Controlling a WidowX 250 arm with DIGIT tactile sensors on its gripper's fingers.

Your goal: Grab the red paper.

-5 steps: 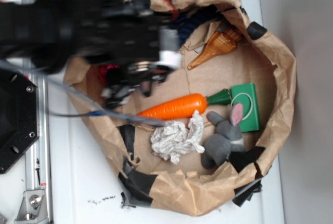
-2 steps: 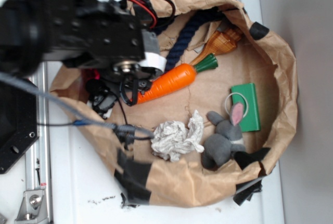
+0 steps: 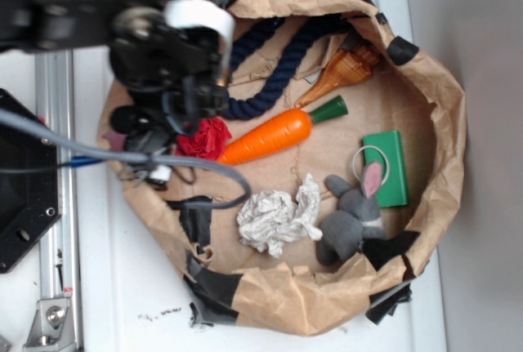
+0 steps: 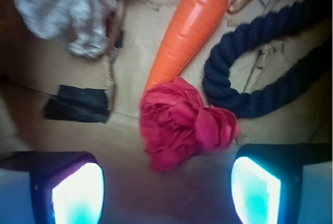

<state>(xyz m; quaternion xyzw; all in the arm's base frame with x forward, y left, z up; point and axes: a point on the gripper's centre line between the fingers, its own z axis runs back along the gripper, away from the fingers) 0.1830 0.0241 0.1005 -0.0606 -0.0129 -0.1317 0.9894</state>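
The red paper [image 3: 206, 138] is a small ruffled wad on the floor of the brown paper bag [image 3: 445, 123], touching the tip of the orange toy carrot [image 3: 270, 137]. In the wrist view the red paper [image 4: 182, 122] lies just ahead of my gripper [image 4: 166, 185], between the lines of the two glowing fingertips [image 4: 78, 193] but beyond them. The jaws stand wide apart with nothing between them. In the exterior view my gripper [image 3: 159, 146] hangs at the bag's left side, just left of the wad.
A dark blue rope [image 3: 270, 74] curls behind the wad and the carrot [image 4: 190, 26]. A white-grey paper wad [image 3: 274, 220], a grey bunny [image 3: 351, 217], a green box [image 3: 386, 168] and an amber cone [image 3: 343, 73] also lie in the bag.
The arm has drawn back toward the upper left, uncovering the red paper. The carrot swung up and then settled against the wad.
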